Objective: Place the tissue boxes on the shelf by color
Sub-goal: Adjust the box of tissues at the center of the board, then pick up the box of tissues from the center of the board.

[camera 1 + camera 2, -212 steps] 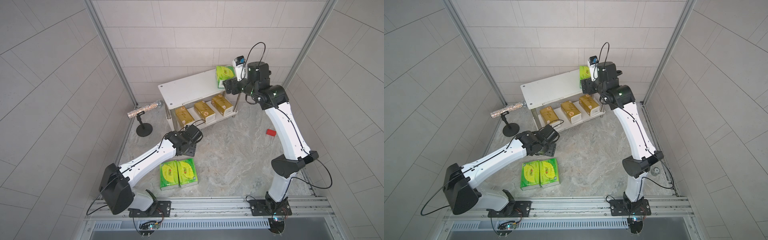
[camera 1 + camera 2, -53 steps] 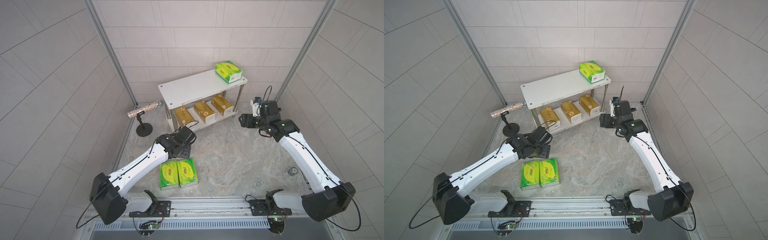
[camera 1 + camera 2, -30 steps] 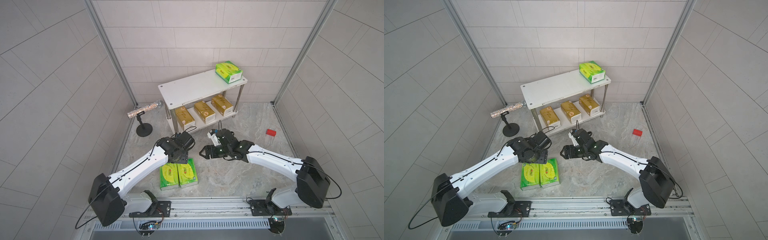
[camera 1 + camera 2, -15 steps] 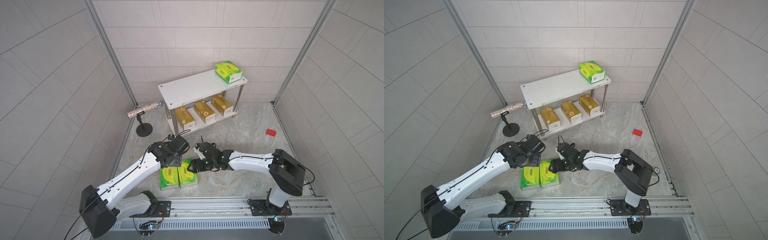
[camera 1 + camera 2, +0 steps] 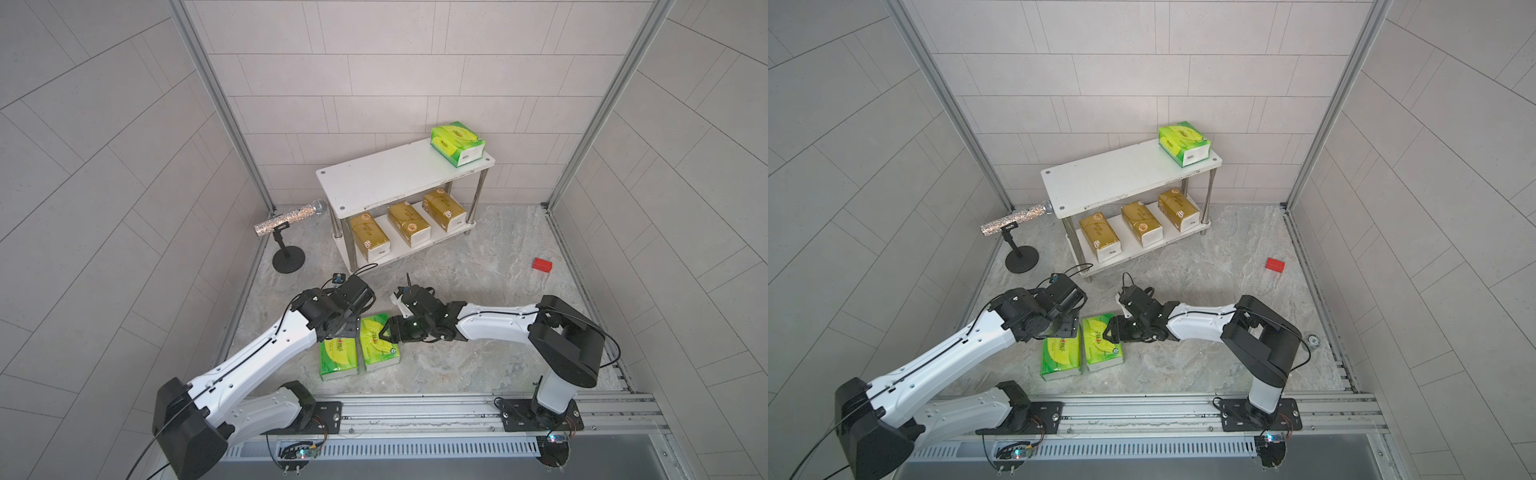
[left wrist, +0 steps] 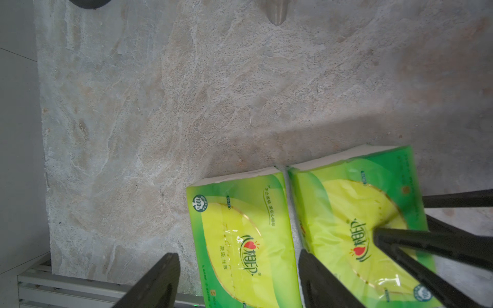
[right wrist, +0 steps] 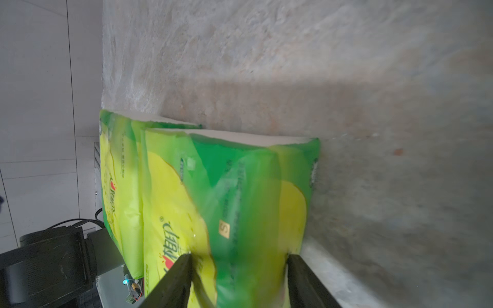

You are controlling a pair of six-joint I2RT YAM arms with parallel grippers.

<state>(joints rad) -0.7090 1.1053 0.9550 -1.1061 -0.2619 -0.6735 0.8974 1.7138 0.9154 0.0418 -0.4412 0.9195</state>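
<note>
Two green tissue boxes lie side by side on the floor in both top views. My left gripper hangs open over the left one, its fingers standing either side of that pack. My right gripper is shut on the right one, one finger denting its top, the other on its outer side. A third green box lies at the right end of the shelf's top board. Three gold boxes sit in a row on the lower board.
A glittery microphone on a black stand is left of the shelf, by the wall. A small red block lies on the floor at the right. The arms' metal rail runs along the front edge.
My right arm swung in from mid-floor to the right green box and its jaws closed on it. My left gripper drew back over the left green box, still open.
</note>
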